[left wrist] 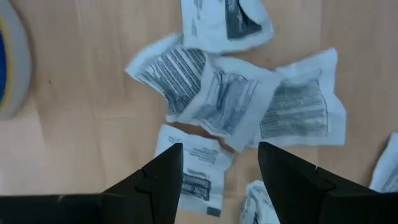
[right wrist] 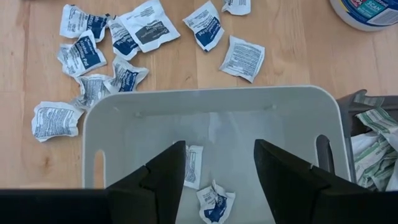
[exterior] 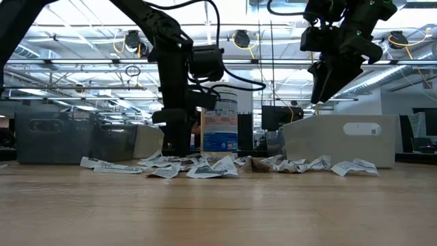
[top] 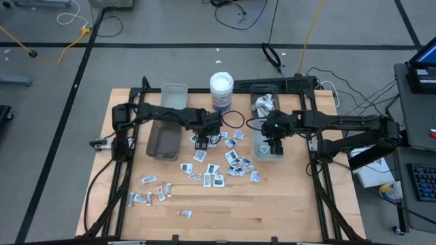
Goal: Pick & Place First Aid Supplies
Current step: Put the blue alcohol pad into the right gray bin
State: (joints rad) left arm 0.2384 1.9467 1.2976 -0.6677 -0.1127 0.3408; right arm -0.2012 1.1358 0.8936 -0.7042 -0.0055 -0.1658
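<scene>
Early going, most work left: dozens of packets (top: 204, 170) scattered on table (top: 272, 211). Left gripper (left wrist: 217, 163) open, empty, low over packet cluster (left wrist: 230, 99). Right gripper (right wrist: 216, 163) open, empty, above grey bin (right wrist: 93, 124) holding just two packets (right wrist: 214, 202); beyond, a second bin (top: 264, 95) part-filled

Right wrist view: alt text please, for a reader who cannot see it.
The open right gripper hangs over a pale bin holding two small packets. More packets lie scattered on the wooden table beyond it.
</scene>
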